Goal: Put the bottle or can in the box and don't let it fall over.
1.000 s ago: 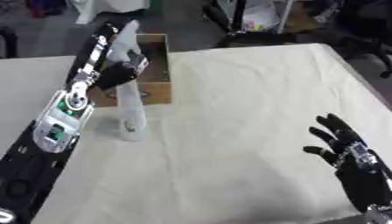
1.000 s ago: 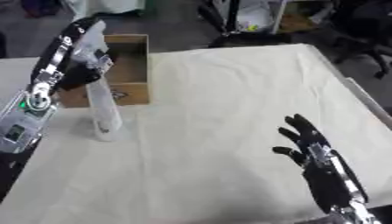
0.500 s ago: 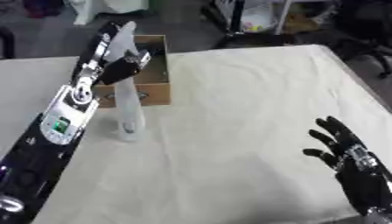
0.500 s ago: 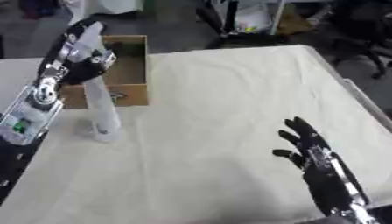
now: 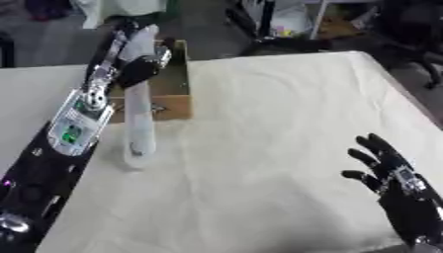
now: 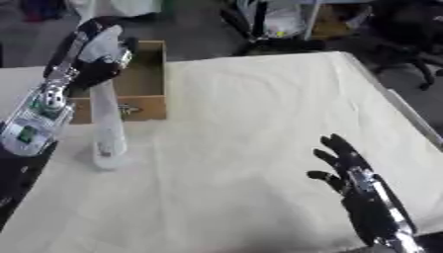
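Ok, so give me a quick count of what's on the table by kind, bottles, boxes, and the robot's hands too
Bottles: 1, a tall white bottle standing upright in front of the box, left hand curled round its upper part.
Boxes: 1, an open cardboard box at the table's far left.
Robot hands: 2, the left on the bottle, the right hand idle and open at lower right.
Total: 4

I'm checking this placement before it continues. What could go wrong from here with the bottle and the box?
The left robot hand holds the tall, slim white plastic bottle only near its top, so its base could swing or tip when lifted. The open brown cardboard box sits right behind it; the bottle's base might catch the front wall. Being so tall, it may topple once released inside. The right robot hand rests open, far off, unable to steady it.
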Controlling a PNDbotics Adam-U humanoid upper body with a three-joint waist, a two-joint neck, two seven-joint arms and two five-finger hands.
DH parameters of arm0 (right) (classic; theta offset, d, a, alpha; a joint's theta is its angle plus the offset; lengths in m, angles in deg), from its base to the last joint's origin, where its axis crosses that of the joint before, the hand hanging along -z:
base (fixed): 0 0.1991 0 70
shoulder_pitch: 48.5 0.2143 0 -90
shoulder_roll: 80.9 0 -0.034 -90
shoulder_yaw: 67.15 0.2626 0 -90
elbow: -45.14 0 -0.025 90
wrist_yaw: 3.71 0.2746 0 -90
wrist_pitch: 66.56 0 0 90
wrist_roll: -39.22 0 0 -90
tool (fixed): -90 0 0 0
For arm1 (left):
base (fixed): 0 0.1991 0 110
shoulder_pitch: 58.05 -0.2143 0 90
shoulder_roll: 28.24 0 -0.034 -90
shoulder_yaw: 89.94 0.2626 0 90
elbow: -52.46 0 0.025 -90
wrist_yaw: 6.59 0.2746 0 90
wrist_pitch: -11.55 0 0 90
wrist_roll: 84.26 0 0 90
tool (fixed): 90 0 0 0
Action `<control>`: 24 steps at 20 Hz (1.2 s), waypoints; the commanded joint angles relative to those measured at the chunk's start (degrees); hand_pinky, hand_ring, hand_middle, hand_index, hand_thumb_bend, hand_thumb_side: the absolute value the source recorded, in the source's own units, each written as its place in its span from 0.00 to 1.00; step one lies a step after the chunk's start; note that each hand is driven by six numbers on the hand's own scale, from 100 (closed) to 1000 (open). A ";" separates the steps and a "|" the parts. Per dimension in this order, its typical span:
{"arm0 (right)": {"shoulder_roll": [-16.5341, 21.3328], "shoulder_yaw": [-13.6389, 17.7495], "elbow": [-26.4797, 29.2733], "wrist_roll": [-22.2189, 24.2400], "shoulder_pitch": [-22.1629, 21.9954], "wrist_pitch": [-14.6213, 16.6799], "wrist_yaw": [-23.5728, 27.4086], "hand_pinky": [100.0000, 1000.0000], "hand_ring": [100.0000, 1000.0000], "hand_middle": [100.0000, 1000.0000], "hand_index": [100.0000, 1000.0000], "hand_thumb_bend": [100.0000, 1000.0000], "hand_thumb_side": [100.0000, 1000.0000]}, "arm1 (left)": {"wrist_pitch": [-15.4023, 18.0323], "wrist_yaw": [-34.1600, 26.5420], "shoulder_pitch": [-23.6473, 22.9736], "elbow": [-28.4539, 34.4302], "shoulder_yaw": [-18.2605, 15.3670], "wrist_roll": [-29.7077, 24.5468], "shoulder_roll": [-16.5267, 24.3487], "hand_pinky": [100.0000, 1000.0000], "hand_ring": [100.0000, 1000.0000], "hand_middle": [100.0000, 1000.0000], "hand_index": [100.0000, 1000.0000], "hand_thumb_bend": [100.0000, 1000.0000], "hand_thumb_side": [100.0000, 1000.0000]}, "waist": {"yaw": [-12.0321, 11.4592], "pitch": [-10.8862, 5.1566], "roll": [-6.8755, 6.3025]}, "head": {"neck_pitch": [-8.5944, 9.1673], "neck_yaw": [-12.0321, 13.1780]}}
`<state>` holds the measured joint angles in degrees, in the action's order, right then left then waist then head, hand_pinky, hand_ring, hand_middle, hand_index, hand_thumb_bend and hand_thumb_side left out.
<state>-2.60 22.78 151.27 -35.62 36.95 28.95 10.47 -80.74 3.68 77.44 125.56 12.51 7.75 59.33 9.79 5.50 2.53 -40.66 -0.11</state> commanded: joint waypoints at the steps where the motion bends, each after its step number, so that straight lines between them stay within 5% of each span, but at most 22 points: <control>1: 0.35 0.04 0.60 0.19 0.23 0.08 0.13 0.71 0.95 0.97 1.00 0.00 0.73 | -0.15 -0.38 1.35 0.48 -0.51 -0.60 0.47 0.25 1.00 0.70 0.65 0.00 0.18 | 0.12 -0.67 -0.11 | 0.76 -0.02; 6: 0.30 0.04 0.58 0.21 0.23 0.06 0.12 0.71 0.95 0.97 1.00 0.00 0.73 | -0.16 -0.86 1.07 0.63 -0.61 -0.61 0.38 0.05 0.84 0.44 0.47 0.00 0.14 | 0.13 -0.74 -0.13 | 0.78 -0.11; 10: 0.29 0.07 0.55 0.19 0.19 0.05 0.11 0.71 0.95 0.97 1.00 0.00 0.73 | 0.37 -3.66 1.01 1.56 -1.35 1.99 0.73 0.00 0.69 0.28 0.36 0.00 0.23 | 0.18 -0.78 -0.11 | 0.81 -0.03; 18: 0.40 0.05 0.52 0.23 0.15 0.01 0.08 0.71 0.95 0.97 1.00 0.00 0.74 | 0.40 -8.98 2.88 5.00 -3.79 4.86 4.52 0.00 0.63 0.24 0.34 0.00 0.25 | 0.25 -0.98 -0.27 | 0.80 -0.09; 24: 0.63 -0.47 0.48 0.74 0.29 -0.10 0.21 0.71 0.95 0.97 1.00 0.00 0.74 | 0.55 -8.63 7.52 -1.22 -7.07 8.87 7.64 0.00 0.63 0.24 0.35 0.00 0.25 | 1.42 -0.92 -0.46 | 1.33 0.52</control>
<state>-2.61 22.38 151.25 -35.18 36.96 28.73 10.50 -80.34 -5.03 83.26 124.79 6.71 15.66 65.03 11.29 5.29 2.12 -40.14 0.18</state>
